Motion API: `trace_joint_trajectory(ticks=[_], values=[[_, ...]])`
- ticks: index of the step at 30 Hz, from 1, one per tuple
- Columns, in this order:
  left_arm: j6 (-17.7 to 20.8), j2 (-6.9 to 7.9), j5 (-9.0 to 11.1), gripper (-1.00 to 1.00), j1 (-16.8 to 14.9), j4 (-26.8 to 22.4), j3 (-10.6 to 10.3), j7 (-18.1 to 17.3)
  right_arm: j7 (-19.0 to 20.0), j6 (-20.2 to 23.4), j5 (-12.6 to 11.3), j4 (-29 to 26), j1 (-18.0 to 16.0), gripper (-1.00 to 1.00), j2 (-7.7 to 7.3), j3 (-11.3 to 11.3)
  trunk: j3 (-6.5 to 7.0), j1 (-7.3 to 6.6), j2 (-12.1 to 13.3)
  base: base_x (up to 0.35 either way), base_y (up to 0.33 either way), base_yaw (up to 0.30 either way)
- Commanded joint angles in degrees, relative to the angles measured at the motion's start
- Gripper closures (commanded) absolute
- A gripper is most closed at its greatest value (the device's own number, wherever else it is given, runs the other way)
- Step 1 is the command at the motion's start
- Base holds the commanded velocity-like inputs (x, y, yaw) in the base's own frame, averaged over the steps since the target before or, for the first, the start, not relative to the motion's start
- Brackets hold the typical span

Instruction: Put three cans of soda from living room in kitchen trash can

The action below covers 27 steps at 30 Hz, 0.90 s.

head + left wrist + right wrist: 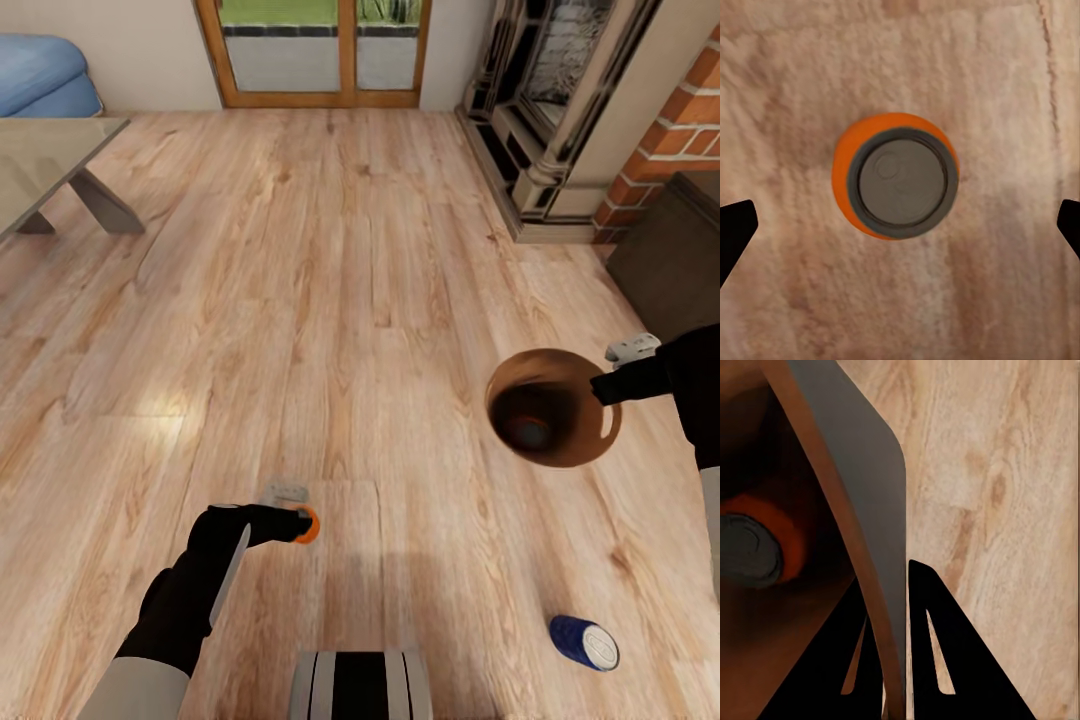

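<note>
An orange can of soda (896,176) stands upright on the wood floor, seen from straight above in the left wrist view. My left gripper (900,229) hangs open over it, fingertips (735,232) wide apart on either side and not touching it. In the head view that can (311,524) peeks out under the left gripper (298,522). My right gripper (603,386) is shut on the rim of the copper-brown tash can (560,440), which holds a second orange can (528,430). A blue can (583,642) stands upright on the floor at lower right.
A grey low table (50,160) and a blue sofa (40,75) stand at far left. The fireplace (560,110), brick wall and a dark cabinet (670,250) line the right. A wood-framed glass door (320,50) is straight ahead. My own base (360,685) shows at the bottom.
</note>
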Motion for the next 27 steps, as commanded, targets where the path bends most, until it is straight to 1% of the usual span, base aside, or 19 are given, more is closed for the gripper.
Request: trace_joint_trajectory(ticks=[1, 6, 7, 12, 16, 22, 27], values=[[-0.1, 0.0, 0.0, -1.0, 0.0, 0.0, 0.0, 0.0, 0.3, 0.5, -0.5, -0.6, -0.5, 1.0, 0.34, 0.0, -0.32, 0.01, 0.0, 0.0, 0.0, 0.0], [-0.4, -0.01, 0.0, -1.0, 0.0, -0.1, 0.0, 0.0, 0.4, 0.5, -0.5, -3.4, -1.9, 1.0, 0.92, 0.0, -0.64, 0.01, 0.0, 0.0, 0.0, 0.0], [-0.4, -0.01, 0.0, -1.0, 0.0, -0.2, 0.0, 0.0, 0.4, 0.5, -0.3, -5.1, -2.0, 1.0, 1.02, 0.1, -0.66, 0.01, 0.0, 0.0, 0.0, 0.0], [-0.7, -0.01, 0.0, -1.0, 0.0, -0.2, 0.0, 0.0, 0.5, 0.5, 0.9, -7.5, -2.2, 1.0, 1.19, 0.1, -0.7, 0.01, 0.0, 0.065, 0.0, 0.0], [-0.8, -0.01, 0.0, -1.0, 0.0, -0.2, 0.0, 0.0, 0.5, 0.5, 1.1, -7.9, -2.2, 1.0, 1.2, 0.2, -0.7, 0.01, 0.0, 0.225, 0.0, 0.0], [-0.8, -0.08, 0.0, -1.0, 0.0, -0.5, 0.0, 0.0, 0.5, 0.5, 1.2, -8.1, -2.1, 1.0, 1.14, 0.3, -0.7, 0.01, 0.0, 0.045, 0.0, 0.0], [-0.8, -0.1, 0.0, -1.0, 0.0, -0.5, -0.1, 0.1, 0.5, 0.5, 1.2, -8.1, -2.1, 1.0, 1.12, 0.3, -1.81, 0.14, -0.1, 0.004, 0.0, 0.0]])
